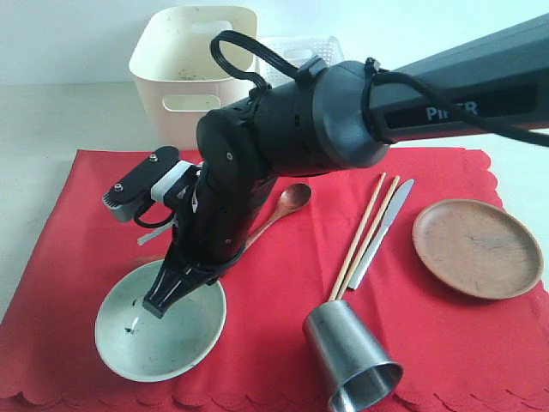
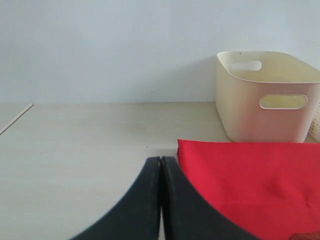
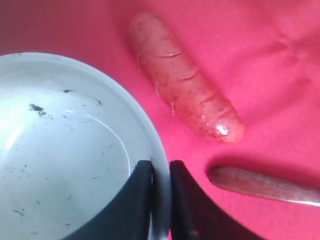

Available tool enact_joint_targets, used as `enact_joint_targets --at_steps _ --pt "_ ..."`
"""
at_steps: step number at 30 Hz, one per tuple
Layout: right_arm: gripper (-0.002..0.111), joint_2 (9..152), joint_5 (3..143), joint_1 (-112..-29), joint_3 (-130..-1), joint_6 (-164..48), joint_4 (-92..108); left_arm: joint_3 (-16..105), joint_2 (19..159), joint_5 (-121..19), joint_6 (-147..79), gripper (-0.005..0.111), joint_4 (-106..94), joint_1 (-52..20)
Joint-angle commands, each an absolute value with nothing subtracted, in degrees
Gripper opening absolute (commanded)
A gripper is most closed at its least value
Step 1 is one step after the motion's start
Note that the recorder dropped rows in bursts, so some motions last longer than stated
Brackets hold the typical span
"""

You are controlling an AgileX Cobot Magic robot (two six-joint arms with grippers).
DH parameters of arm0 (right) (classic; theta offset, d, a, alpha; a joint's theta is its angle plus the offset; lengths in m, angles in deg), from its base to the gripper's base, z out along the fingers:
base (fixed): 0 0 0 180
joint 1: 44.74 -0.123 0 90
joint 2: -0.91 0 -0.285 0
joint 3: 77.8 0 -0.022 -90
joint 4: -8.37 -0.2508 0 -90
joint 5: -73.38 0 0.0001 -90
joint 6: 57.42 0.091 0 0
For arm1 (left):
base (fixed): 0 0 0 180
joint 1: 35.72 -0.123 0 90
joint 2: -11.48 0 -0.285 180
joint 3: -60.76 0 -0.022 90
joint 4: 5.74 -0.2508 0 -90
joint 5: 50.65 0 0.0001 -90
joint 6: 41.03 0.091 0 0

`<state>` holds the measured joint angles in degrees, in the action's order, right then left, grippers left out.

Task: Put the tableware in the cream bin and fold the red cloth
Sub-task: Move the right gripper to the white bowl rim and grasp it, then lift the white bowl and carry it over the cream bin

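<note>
Seeing my right gripper (image 3: 160, 169) clamped on the rim of the bowl (image 1: 176, 342) | bowl pale green, dark specks inside, sitting on red cloth (image 1: 77, 257) | my left gripper (image 2: 161, 164) pressed together, holding nothing

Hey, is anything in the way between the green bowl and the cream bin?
Only low things: a sausage and the wooden spoon lie on the red cloth beside the bowl. Nothing tall shows before the cream bin.

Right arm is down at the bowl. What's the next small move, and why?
Probably lift the pale green bowl a little off the red cloth. The right gripper pinches its rim, one finger inside and one outside, and the cream bin stands beyond the cloth's far edge, with walls to clear.
</note>
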<state>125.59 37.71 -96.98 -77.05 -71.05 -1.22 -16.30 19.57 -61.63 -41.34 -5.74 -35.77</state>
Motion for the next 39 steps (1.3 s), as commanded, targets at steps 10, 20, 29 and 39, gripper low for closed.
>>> enact_joint_targets --at_steps 10,20,29,39 --pt "0.0 119.2 38.8 -97.1 -77.0 -71.3 -1.2 -16.5 19.3 -61.4 -41.7 0.002 -5.7 -35.9" --pt "0.0 113.9 41.4 -97.0 -77.0 -71.3 0.3 -16.5 19.3 -61.4 -41.7 0.002 -5.7 -35.9" --pt "0.0 112.6 47.3 -96.4 -77.0 -70.9 3.0 -16.5 19.3 -61.4 -41.7 0.002 -5.7 -35.9" --pt "0.0 112.6 55.6 -90.8 -77.0 -66.2 2.8 -16.5 19.3 -61.4 -41.7 0.002 -5.7 -35.9"
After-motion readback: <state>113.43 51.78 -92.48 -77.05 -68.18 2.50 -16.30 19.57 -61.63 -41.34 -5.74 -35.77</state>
